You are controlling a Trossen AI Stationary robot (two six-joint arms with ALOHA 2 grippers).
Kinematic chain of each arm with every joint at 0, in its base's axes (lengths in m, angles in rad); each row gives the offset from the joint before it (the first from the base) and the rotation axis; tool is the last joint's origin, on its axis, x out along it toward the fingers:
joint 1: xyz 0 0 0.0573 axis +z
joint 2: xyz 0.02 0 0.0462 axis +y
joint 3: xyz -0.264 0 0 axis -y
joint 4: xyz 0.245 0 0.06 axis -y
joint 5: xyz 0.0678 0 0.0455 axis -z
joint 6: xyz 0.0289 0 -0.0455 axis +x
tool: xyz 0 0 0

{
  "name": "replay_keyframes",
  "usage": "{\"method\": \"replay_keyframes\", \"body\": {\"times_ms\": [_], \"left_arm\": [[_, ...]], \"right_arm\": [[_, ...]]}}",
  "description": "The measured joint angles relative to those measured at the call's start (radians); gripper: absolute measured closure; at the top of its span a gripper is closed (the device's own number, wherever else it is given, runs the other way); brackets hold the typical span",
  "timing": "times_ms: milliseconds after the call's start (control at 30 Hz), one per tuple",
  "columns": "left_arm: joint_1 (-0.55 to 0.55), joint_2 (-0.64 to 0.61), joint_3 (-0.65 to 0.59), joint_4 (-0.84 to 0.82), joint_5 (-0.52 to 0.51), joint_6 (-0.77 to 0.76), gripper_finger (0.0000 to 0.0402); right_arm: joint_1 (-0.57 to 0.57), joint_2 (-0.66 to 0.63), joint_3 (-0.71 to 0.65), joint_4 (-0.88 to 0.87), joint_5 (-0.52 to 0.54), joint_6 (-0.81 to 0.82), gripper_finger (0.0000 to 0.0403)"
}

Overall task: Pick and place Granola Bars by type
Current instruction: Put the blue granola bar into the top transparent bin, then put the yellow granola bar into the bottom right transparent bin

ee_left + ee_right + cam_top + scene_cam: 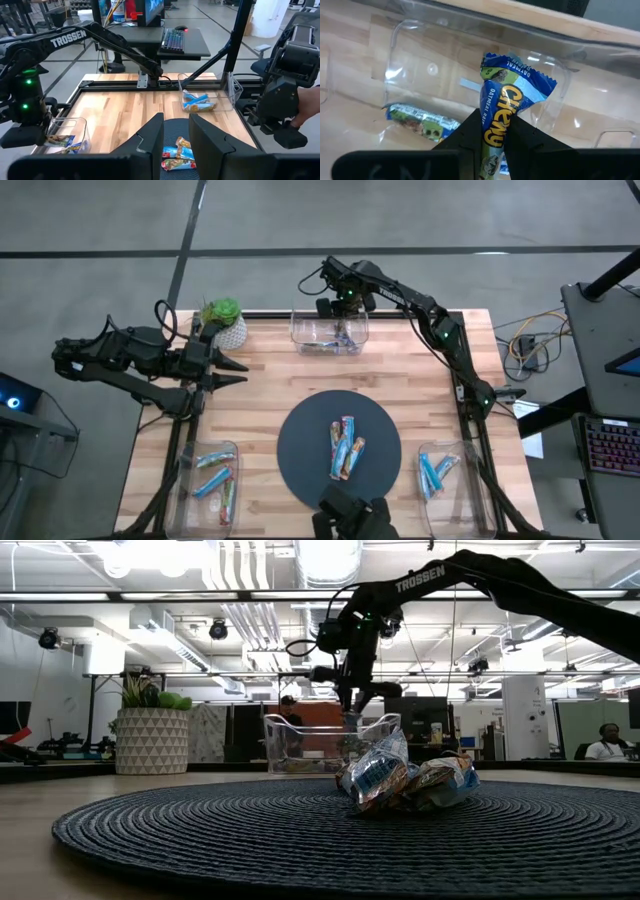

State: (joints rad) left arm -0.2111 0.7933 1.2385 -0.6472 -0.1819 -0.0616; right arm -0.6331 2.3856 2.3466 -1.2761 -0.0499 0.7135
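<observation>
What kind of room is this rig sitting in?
Probably an open-plan robotics lab or workshop: exposed ceiling ducts, a desk with a keyboard, and a seated person at a workstation beyond the wooden table.

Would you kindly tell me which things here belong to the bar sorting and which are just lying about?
Job:
- held granola bar in right gripper over far bin
- bars on mat
- left bin, right bin, both with bars
- round mat

Lying about:
- potted plant
- left gripper, waiting, open

Glossy foil bar (500, 107), clear plastic bin (420, 60), pale wood table (270, 380), woven matt mat (300, 442).
</observation>
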Motion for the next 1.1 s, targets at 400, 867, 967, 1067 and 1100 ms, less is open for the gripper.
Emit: {"method": "replay_keyframes", "body": {"times_ms": [400, 867, 967, 1067, 1100], "left_arm": [[0.0, 0.0, 0.0, 0.0, 0.0, 0.0, 0.0326], [0.0, 0.0, 0.0, 0.0, 0.0, 0.001, 0.0326], [0.0, 0.0, 0.0, 0.0, 0.0, 0.001, 0.0326], [0.0, 0.0, 0.0, 0.0, 0.0, 0.001, 0.0326], [0.0, 0.0, 0.0, 0.0, -0.002, 0.001, 0.0326]], "right_arm": [[0.0, 0.0, -0.008, 0.0, -0.038, -0.01, 0.0336], [0.002, -0.002, -0.011, 0.003, -0.022, -0.001, 0.0245], [0.006, -0.003, -0.011, 0.003, -0.022, -0.02, 0.0244], [0.011, -0.004, -0.008, 0.002, -0.026, -0.03, 0.0252], [0.014, -0.004, -0.004, 0.002, -0.028, -0.035, 0.0256]]}}
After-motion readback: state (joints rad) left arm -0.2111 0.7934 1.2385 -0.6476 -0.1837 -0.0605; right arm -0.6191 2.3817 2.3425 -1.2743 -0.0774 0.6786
